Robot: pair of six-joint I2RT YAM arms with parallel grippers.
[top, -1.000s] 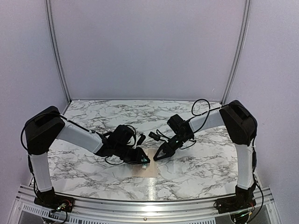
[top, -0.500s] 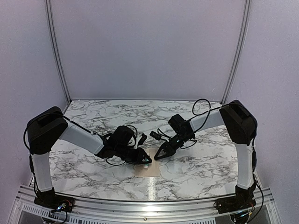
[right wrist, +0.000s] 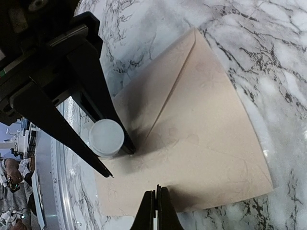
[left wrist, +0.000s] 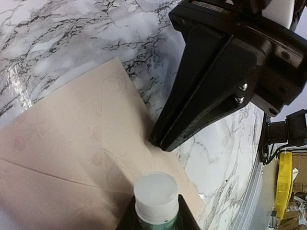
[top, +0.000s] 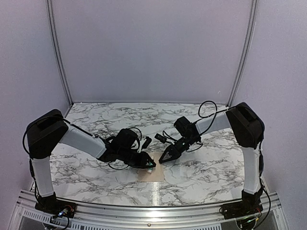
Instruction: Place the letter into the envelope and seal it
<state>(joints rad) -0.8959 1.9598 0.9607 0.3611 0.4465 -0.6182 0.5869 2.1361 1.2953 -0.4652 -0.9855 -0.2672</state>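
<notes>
The cream envelope (top: 149, 173) lies flat on the marble near the front edge, its diagonal fold lines plain in the right wrist view (right wrist: 201, 129) and the left wrist view (left wrist: 72, 143). The letter is hidden from every view. My left gripper (top: 151, 165) is shut on a glue stick (left wrist: 156, 194) with a round white end and a green body, held low over the envelope. My right gripper (right wrist: 156, 192) is shut with nothing in it. Its tip (left wrist: 159, 140) rests at the envelope's edge, a short way from the glue stick.
The marble table (top: 206, 167) ends in a metal rail (top: 153, 211) at the near edge, close below the envelope. Black cables (top: 206, 108) loop off the right arm. Pale walls (top: 153, 48) close in the back and sides.
Almost nothing: the right gripper tip has edged slightly up and to the right beside the envelope, and the left gripper with the glue stick has stayed put.
</notes>
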